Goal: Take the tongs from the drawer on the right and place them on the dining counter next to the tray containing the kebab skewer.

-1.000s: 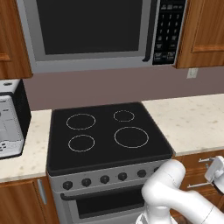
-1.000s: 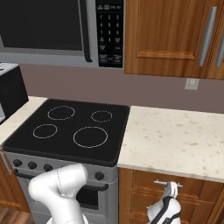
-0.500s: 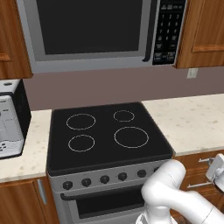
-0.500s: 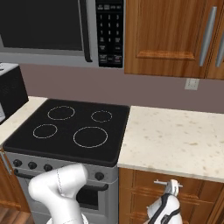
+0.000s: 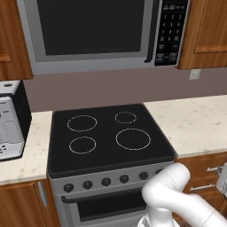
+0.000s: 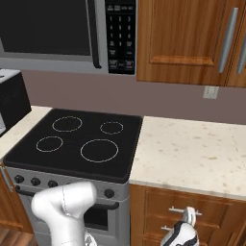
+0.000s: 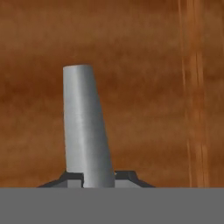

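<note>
A black glass cooktop [image 5: 108,135] with four ring burners sits on a stainless oven [image 5: 88,195] whose front carries a row of dark knobs. Above it hangs a grey microwave [image 5: 95,33] with a black keypad at its right side. Brown wooden wall cabinets [image 6: 190,41] with silver bar handles flank it. The wall [image 6: 158,98] behind is a dull mauve, with a white outlet [image 6: 210,92]. Beige speckled countertop [image 6: 192,153] runs either side of the cooktop, and a black and silver toaster oven [image 5: 11,122] stands at the left.
</note>
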Robot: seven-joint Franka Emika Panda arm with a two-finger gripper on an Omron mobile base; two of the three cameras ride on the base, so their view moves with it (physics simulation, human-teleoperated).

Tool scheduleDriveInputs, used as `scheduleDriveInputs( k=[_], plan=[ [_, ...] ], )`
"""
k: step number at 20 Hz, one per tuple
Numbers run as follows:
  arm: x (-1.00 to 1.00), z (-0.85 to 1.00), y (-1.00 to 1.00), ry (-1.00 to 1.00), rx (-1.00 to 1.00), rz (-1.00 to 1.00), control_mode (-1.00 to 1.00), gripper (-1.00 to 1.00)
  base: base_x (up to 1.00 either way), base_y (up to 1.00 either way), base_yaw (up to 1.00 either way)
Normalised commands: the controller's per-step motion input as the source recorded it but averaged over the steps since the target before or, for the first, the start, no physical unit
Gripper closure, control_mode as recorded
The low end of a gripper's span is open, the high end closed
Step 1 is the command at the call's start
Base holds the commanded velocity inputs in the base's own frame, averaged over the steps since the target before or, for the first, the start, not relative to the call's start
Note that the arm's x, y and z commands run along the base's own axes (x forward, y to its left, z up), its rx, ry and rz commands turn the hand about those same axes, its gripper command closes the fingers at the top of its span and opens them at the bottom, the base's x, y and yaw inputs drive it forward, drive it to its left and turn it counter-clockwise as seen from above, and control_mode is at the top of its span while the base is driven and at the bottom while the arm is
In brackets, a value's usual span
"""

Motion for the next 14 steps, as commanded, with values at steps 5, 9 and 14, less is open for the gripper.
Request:
scheduleDriveInputs(
  k=[5,9,14],
  plan=[
    [-1.00,-0.60,-0.49,0.04,-0.05,-0.04,-1.00,1.00,0.00,0.00,0.00],
    [-1.00,-0.64,-0.57,0.03,-0.05,-0.05,-1.00,1.00,0.00,0.00,0.00],
    [-1.00,-0.66,-0.60,0.04,-0.05,-0.06,-1.00,1.00,0.00,0.00,0.00]
  ],
)
